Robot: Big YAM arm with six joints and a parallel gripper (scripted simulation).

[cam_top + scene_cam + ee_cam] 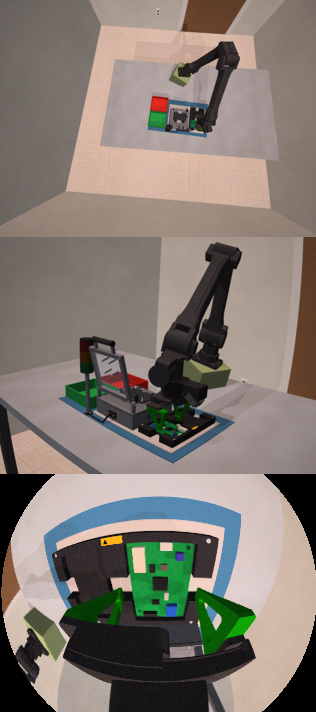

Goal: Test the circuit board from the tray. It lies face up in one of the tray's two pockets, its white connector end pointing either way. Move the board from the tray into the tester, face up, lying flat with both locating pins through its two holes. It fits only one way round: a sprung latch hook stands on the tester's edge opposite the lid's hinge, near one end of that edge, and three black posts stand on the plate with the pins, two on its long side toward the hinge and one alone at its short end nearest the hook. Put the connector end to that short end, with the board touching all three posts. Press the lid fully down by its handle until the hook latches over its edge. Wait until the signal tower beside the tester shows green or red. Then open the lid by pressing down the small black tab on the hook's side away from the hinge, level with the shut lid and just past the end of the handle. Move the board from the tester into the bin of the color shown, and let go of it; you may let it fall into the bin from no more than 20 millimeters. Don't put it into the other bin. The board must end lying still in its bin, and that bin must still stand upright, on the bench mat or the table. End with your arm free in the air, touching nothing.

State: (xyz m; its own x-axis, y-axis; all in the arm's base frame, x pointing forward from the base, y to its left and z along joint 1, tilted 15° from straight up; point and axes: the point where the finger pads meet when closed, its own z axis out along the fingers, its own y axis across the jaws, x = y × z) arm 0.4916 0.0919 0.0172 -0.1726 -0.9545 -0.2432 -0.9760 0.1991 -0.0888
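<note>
I am hovering my gripper (159, 592), fingers spread and holding nothing, directly over the circuit board (159, 583) lying in the black tray (201, 421); its long axis is running between my fingertips.

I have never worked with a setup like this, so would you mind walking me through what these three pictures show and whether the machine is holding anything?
It is one black robot arm bolted to an olive block on a grey table. One picture looks down from the ceiling, one from the side, and one from a camera on the arm's wrist. On a blue mat stand a red bin, a green bin, a grey tester with its clear lid raised, a signal tower, and a black tray. A green circuit board lies in the tray. The gripper, with green fingers, is open, straddling the board and holding nothing.
</note>
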